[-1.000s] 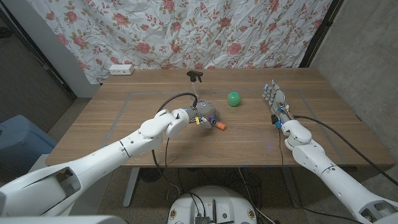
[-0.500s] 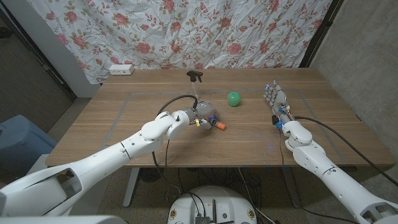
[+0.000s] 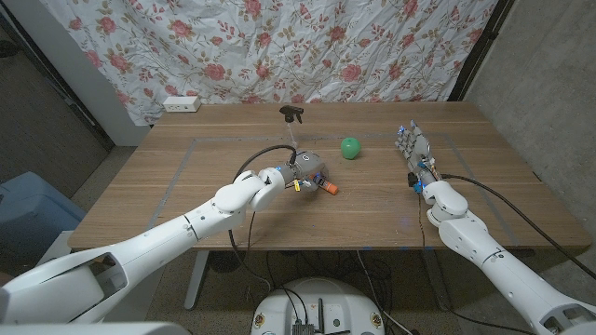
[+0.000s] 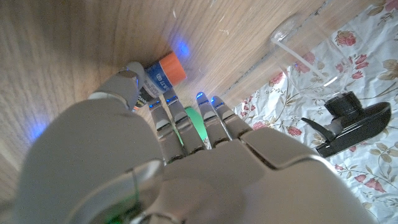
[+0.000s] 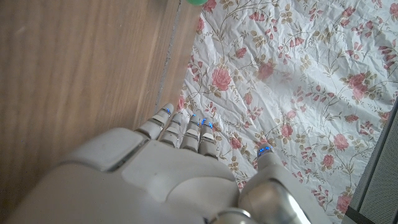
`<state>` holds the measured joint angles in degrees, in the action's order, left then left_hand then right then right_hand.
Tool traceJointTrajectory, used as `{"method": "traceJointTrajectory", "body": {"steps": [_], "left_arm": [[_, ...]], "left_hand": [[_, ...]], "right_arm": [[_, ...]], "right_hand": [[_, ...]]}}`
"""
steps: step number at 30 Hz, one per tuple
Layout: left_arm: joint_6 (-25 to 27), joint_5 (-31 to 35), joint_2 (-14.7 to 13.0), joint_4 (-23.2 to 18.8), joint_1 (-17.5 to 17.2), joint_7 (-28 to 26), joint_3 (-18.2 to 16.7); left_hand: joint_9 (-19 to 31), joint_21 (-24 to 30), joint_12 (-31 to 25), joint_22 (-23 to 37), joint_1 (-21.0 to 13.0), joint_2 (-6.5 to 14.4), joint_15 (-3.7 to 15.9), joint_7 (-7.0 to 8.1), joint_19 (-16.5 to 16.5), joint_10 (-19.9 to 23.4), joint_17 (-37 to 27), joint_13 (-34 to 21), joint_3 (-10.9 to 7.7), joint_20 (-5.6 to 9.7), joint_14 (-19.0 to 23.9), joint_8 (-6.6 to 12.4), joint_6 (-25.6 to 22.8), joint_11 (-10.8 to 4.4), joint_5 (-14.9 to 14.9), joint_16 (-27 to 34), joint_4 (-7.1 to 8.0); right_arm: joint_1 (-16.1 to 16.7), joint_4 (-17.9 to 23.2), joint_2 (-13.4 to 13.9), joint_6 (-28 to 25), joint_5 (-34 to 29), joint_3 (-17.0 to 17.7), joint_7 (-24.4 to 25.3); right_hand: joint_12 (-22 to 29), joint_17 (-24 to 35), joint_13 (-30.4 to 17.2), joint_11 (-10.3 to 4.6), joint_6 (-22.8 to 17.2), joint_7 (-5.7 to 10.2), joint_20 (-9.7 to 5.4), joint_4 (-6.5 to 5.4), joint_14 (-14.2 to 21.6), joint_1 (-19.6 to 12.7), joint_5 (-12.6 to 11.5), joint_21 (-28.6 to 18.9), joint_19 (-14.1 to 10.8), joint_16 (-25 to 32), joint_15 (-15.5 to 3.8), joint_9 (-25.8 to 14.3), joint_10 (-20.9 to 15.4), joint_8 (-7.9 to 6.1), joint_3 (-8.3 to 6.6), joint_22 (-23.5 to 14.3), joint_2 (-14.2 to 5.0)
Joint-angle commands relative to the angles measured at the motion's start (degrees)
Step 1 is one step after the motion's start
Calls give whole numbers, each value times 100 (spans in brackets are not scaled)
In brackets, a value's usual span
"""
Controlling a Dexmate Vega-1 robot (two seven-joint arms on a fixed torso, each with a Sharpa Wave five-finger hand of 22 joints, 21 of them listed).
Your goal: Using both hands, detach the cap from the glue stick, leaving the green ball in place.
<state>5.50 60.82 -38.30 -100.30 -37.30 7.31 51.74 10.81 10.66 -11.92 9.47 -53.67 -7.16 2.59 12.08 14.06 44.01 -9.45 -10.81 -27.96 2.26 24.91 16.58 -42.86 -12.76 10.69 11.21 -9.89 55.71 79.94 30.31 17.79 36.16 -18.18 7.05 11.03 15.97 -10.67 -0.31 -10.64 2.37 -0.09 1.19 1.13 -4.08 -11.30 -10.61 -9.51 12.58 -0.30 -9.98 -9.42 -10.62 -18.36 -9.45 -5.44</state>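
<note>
The glue stick (image 3: 326,187), with an orange end, lies on the wooden table (image 3: 186,186) near the middle. My left hand (image 3: 305,172) sits right over its near end. In the left wrist view the thumb (image 4: 124,87) touches the glue stick (image 4: 163,71) while the fingers (image 4: 205,121) are partly curled, closing around it. The green ball (image 3: 349,148) rests a little beyond and to the right of the stick, and the ball (image 4: 194,124) also peeks between my left fingers. My right hand (image 3: 413,156) stands at the right of the table, fingers straight and holding nothing; the right wrist view shows this hand (image 5: 180,168) the same way.
A clear spray bottle (image 3: 293,119) with a black head (image 4: 351,121) stands behind the left hand. A floral cloth (image 3: 298,46) hangs behind the table. A white power strip (image 3: 181,103) lies at the back left.
My left hand has crept slightly forward and to the right over the glue stick. The stick, the ball and the right hand have stayed where they were.
</note>
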Motion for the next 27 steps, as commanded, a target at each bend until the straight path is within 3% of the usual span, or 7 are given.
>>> {"method": "traceJointTrajectory", "body": {"steps": [1, 27], "left_arm": [[11, 41, 79, 206, -5, -376, 93], [166, 4, 89, 285, 66, -305, 193]], "left_hand": [[13, 21, -11, 20, -97, 45, 782, 11, 67, 183, -31, -16, 71, -30, 84, 71, -289, -3, 0, -10, 8], [0, 20, -115, 23, -303, 310, 849, -5, 192, 1377, -72, -59, 487, 13, 567, 134, -1507, -18, 45, 45, 63]], "right_arm": [[21, 11, -7, 14, -4, 19, 40], [30, 18, -4, 35, -19, 36, 63]], "right_hand": [[26, 9, -14, -7, -70, -9, 20, -9, 51, 15, -16, -40, -43, 30, 21, -17, -80, -43, -21, -18, -197], [25, 1, -16, 8, -107, -2, 35, -6, 69, 21, -22, -34, -51, 45, 43, -19, -93, -42, -32, -19, -207]]}}
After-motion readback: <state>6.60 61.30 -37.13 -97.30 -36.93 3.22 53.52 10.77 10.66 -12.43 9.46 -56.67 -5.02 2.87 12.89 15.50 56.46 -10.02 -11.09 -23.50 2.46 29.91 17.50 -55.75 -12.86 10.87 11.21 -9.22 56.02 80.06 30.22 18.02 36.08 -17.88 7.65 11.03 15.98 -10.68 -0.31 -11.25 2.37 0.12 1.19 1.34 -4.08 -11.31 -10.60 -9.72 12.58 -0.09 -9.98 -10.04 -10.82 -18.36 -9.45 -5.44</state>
